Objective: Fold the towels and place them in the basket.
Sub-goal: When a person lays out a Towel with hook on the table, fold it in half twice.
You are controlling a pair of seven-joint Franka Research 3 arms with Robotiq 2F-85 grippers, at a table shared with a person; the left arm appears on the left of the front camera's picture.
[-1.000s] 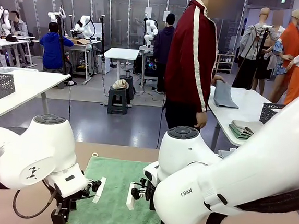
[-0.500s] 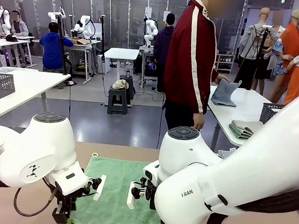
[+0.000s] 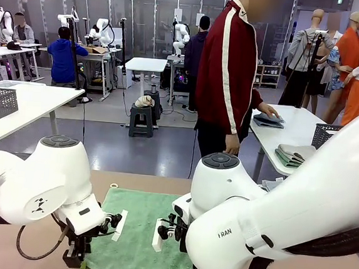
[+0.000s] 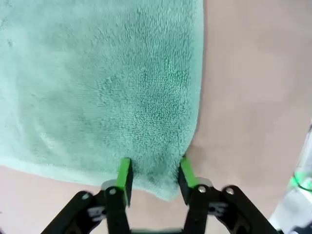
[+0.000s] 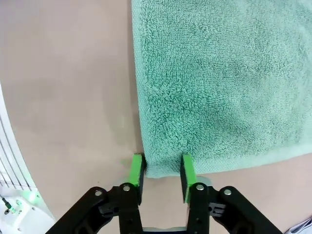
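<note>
towel is green terry cloth, looped pile, soft and matt (nap darker where it's ruffled). table top is smooth matt tan, looks laminate. left gripper is matt black, plastic by the look, with smooth bright green pads; left arm shell glossy white plastic.

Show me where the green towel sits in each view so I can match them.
Front: towel lies flat at bottom centre, between the two arms.
Left wrist: towel covers the upper left, one corner between the left gripper fingers.
Right wrist: towel covers the upper right, one corner between the right gripper fingers.
Shared landmark: the tan table bordering the towel.
</note>
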